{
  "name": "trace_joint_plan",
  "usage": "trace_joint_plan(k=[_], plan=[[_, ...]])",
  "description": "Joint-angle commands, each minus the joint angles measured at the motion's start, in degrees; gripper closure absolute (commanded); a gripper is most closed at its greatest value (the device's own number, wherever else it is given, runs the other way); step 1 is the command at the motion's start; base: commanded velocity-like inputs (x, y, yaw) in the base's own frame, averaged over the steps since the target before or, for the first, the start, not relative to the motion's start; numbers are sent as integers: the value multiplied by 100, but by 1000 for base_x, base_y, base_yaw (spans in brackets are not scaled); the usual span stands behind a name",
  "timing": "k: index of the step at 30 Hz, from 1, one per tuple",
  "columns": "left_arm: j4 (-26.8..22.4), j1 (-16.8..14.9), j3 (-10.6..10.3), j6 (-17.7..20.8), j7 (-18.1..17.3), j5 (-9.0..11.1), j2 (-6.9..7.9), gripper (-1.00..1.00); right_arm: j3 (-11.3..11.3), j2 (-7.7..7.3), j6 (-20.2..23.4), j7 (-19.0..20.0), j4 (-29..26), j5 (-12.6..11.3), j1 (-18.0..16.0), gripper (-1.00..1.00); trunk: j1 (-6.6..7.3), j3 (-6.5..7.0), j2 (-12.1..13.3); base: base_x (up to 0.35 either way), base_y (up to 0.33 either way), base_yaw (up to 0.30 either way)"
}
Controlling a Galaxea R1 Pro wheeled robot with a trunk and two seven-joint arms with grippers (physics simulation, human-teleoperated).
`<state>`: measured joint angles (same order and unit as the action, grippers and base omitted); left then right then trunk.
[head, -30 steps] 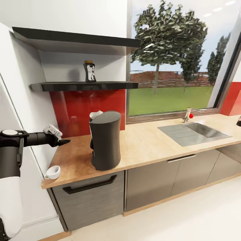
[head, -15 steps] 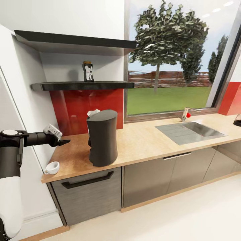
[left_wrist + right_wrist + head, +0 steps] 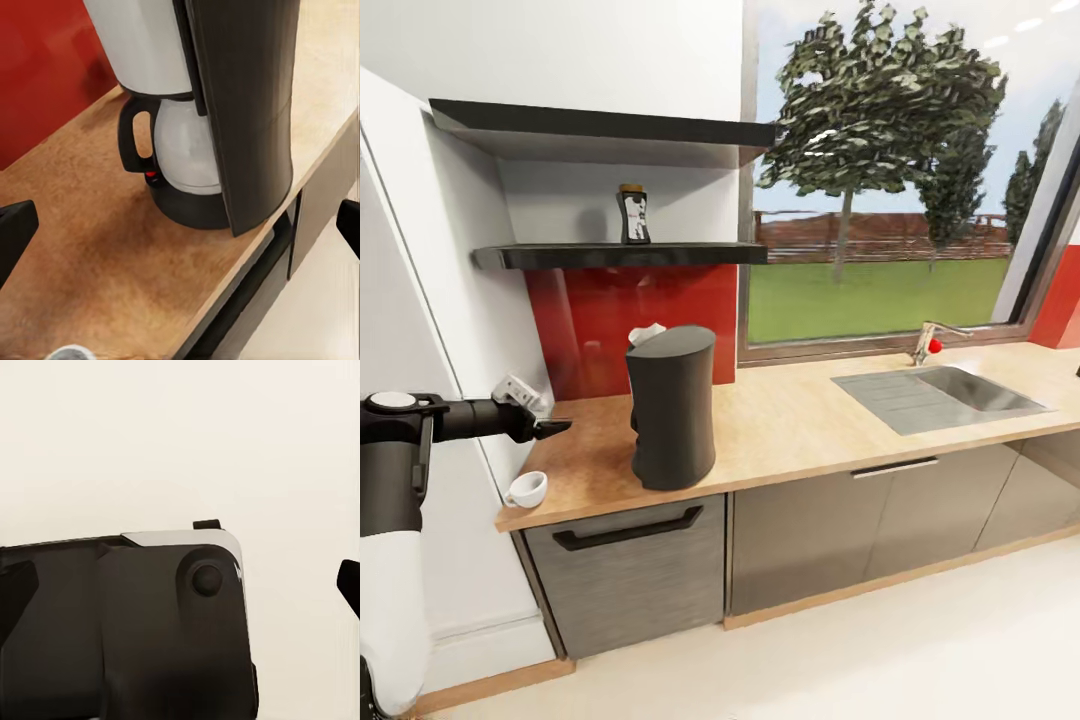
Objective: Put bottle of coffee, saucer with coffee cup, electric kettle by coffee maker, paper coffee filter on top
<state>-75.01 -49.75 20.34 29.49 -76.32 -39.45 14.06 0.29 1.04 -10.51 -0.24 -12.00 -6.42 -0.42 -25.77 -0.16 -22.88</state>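
Nothing here for you to read, operator. The bottle of coffee point(image 3: 634, 214) on the shelf point(image 3: 620, 256) carries a dark label with pale and red marks, but it's too small to make out any letters. The coffee maker point(image 3: 672, 407) shows you plain dark and white casing with no brand on it, and close up its only marking is a small red switch point(image 3: 152, 177) at the base, no lettering beside it.
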Motion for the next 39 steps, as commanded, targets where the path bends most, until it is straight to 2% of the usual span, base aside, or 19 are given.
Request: trace_joint_plan(k=[1,4,7,8,18,21,26,29,33,35,39], plan=[[-4,28,5,59,-40,-28,-4,-100,6,1,-22,-2,5,-53,-1,-100,-2,-2,-4,-55,-76,56],[-5,218,3,32,-40,-3,-24,-100,6,1,-22,-2,5,-53,-2,-100,-2,-2,-4,-24,-33,24],[-3,302,9,-77,-40,103,-37,-100,6,1,-22,-2,5,-53,-1,-100,-2,-2,-4,-7,-9,7],[9,401,25,-228,-40,230,-42,-100,6,1,-22,-2,5,-53,-1,-100,-2,-2,-4,-1,-2,1],[13,695,127,-319,-40,416,-40,-100,6,1,-22,-2,5,-53,-2,-100,-2,-2,-4,0,0,0],[6,1009,164,-556,-40,663,-36,-100,6,1,-22,-2,5,-53,-2,-100,-2,-2,-4,0,0,0],[-38,1660,610,-1163,-82,1242,-35,-100,6,1,-22,-2,9,-53,-2,-100,-2,-2,-4,0,0,0],[-45,1913,778,-1265,-124,1435,-30,-100,6,1,-22,-2,12,-53,-2,-100,-2,-2,-4,0,0,0],[-43,2472,986,-1363,-150,1760,-20,-100,6,1,-22,-2,13,-53,-2,-100,-2,-2,-4,0,0,0],[-23,2737,1017,-1538,-150,1849,-27,-100,6,1,-22,-2,13,-53,-2,-100,-2,-2,-4,0,0,0],[207,3466,1047,-2343,-94,1927,-111,-100,12,5,-22,-2,13,-53,-2,-100,-2,-2,-4,0,0,0]])
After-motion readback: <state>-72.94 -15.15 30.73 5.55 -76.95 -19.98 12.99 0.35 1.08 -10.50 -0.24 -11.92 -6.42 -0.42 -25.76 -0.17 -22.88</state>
